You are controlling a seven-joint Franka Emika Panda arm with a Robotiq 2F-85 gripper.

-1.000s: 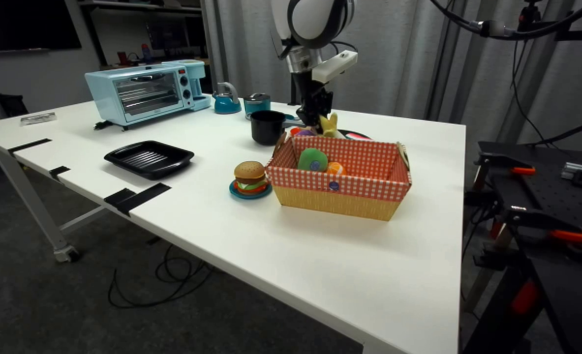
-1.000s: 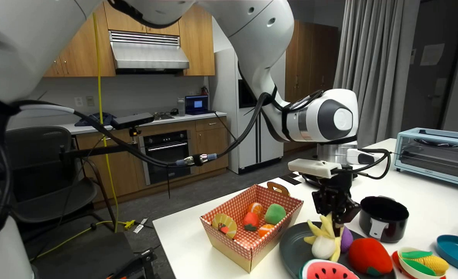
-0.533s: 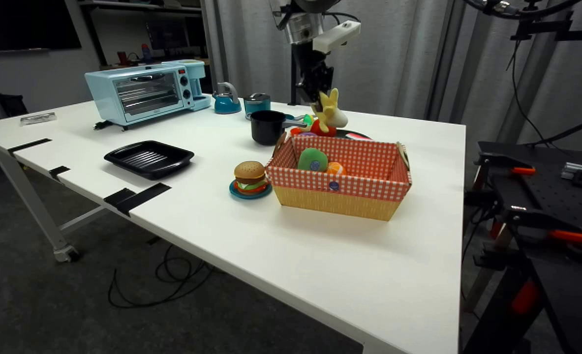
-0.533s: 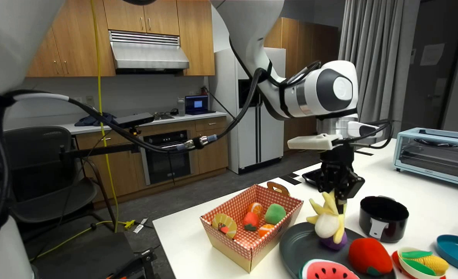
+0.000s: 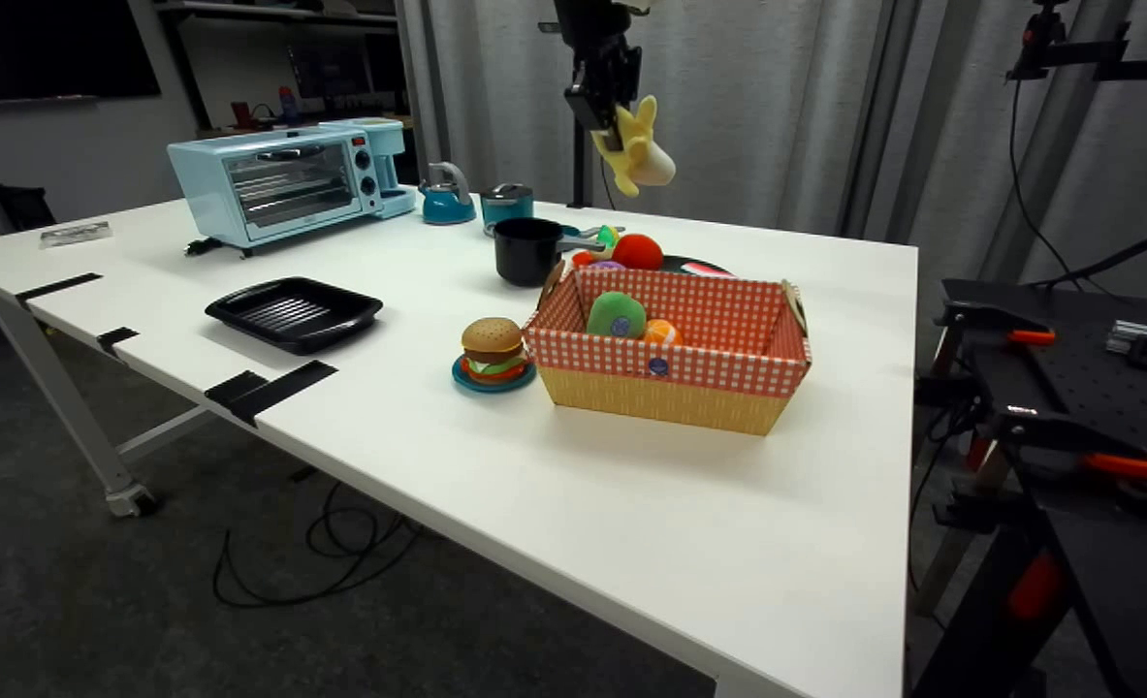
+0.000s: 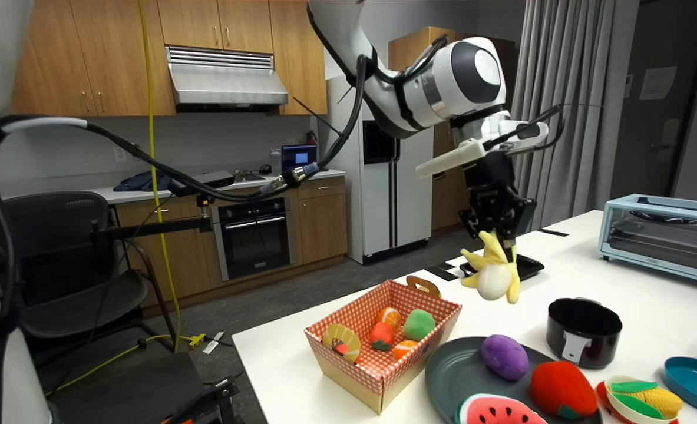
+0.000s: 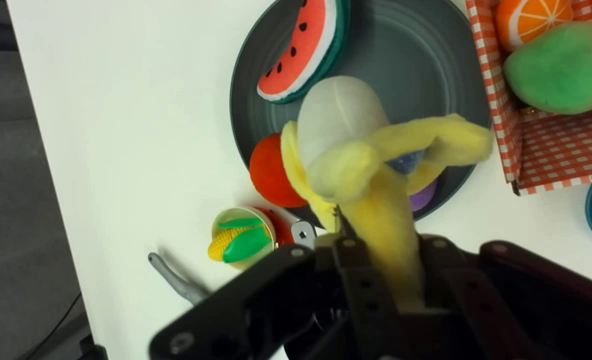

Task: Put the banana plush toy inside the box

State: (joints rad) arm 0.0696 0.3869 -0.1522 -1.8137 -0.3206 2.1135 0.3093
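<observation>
The banana plush toy [image 5: 646,160] is pale yellow with a cream tip and peeled flaps. My gripper [image 5: 614,136] is shut on its yellow body and holds it in the air, cream tip hanging down. In an exterior view the banana plush toy [image 6: 493,277] hangs above and behind the dark plate, beside the box. In the wrist view the fingers [image 7: 383,235] close on both sides of the banana plush toy [image 7: 383,200]. The red-and-white checkered box [image 5: 665,393] stands on the table; it also shows in an exterior view [image 6: 348,377] and at the wrist view's right edge [image 7: 498,110].
The box holds a green plush [image 6: 419,325], orange pieces [image 6: 389,318] and a strawberry [image 6: 382,336]. A dark plate [image 6: 448,377] bears a purple plush [image 6: 504,357], a red plush [image 6: 563,388] and a watermelon slice [image 6: 498,410]. A black pot [image 6: 584,330] and burger toy [image 5: 493,349] stand nearby.
My gripper has risen from the plate with the banana plush toy in it, now well above the table. The purple plush beneath is now uncovered. The box has not moved.
</observation>
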